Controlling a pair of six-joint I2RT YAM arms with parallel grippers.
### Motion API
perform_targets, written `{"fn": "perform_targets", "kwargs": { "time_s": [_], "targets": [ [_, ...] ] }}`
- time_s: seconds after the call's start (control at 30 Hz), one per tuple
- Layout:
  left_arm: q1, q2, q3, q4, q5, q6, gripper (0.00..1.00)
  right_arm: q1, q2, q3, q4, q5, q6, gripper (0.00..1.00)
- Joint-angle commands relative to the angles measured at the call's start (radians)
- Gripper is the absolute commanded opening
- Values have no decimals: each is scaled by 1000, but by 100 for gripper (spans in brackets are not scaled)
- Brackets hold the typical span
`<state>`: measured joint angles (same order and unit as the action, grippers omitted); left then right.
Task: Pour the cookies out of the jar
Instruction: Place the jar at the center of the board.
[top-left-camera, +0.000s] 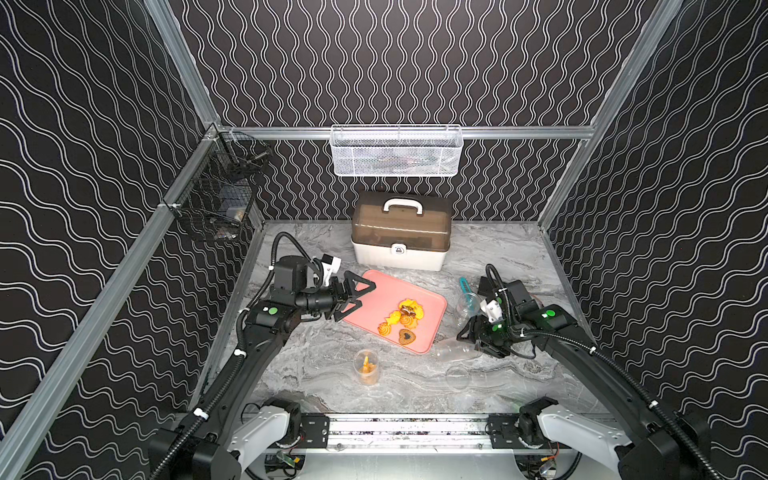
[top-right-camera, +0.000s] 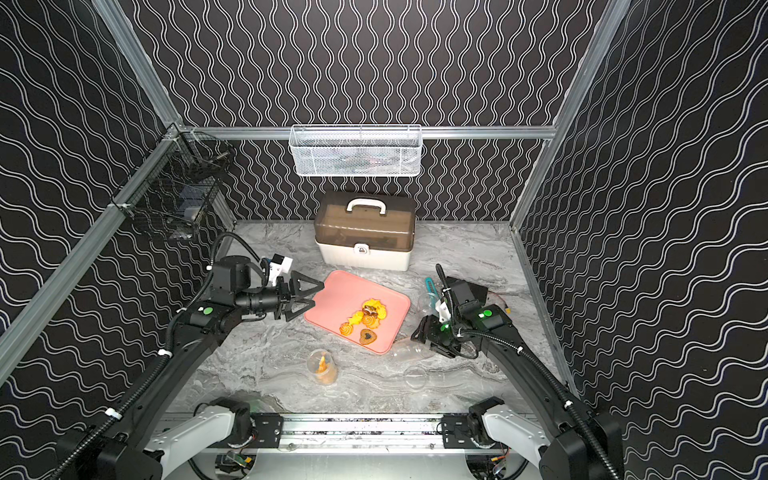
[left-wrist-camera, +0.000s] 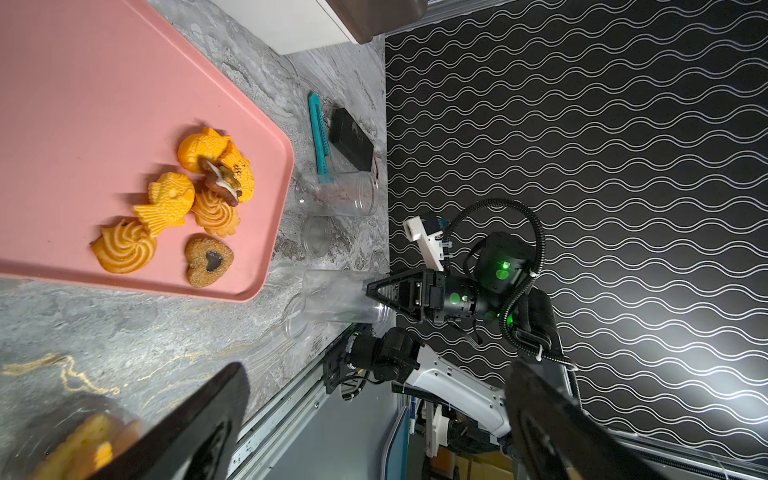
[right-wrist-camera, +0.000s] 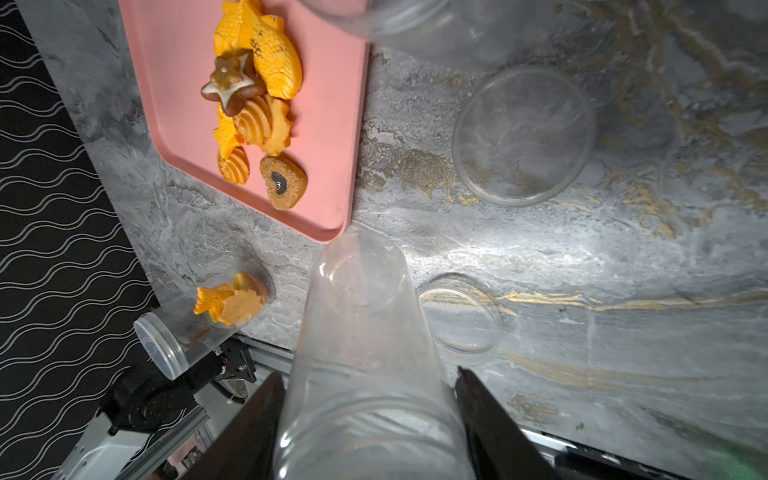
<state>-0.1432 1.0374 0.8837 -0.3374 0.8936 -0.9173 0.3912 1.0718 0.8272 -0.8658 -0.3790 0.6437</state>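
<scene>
The cookies (top-left-camera: 401, 322) (top-right-camera: 365, 322) (left-wrist-camera: 187, 199) (right-wrist-camera: 253, 108) lie in a loose heap on the pink tray (top-left-camera: 382, 286) (top-right-camera: 349, 291) (left-wrist-camera: 83, 104) (right-wrist-camera: 174, 83), toward its near right corner. My right gripper (top-left-camera: 473, 343) (top-right-camera: 424, 338) (left-wrist-camera: 376, 299) (right-wrist-camera: 368, 374) is shut on the clear jar (top-left-camera: 455, 353) (top-right-camera: 409, 353) (left-wrist-camera: 336, 297) (right-wrist-camera: 365, 332). The jar is empty and hangs roughly upright, tilted, low over the table, its base by the tray's corner. My left gripper (top-left-camera: 361, 297) (top-right-camera: 309, 297) (left-wrist-camera: 380, 370) hovers open over the tray's left edge, holding nothing.
A second lidded jar with biscuits (top-left-camera: 366, 368) (right-wrist-camera: 208, 316) stands in front of the tray. Another empty jar (top-left-camera: 465, 305) (left-wrist-camera: 340, 193) stands and a teal tool (top-left-camera: 465, 286) lies at the right. Clear lids (top-left-camera: 457, 376) (right-wrist-camera: 523, 137) rest on the marble. A storage box (top-left-camera: 401, 232) stands at the back.
</scene>
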Motion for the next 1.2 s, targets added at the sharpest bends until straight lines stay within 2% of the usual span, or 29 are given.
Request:
{"fn": "perform_targets", "kwargs": {
  "time_s": [0.0, 0.97, 1.07, 1.17],
  "targets": [
    [2, -4, 1, 5, 7, 17, 99, 8, 4, -9, 9, 37, 0, 62],
    [2, -1, 8, -8, 9, 29, 99, 56, 65, -3, 5, 162, -16, 63],
    [2, 0, 11, -8, 9, 31, 99, 58, 75, 10, 2, 175, -14, 65],
    [2, -2, 11, -9, 9, 33, 99, 106, 92, 24, -4, 201, -12, 68]
  ]
}}
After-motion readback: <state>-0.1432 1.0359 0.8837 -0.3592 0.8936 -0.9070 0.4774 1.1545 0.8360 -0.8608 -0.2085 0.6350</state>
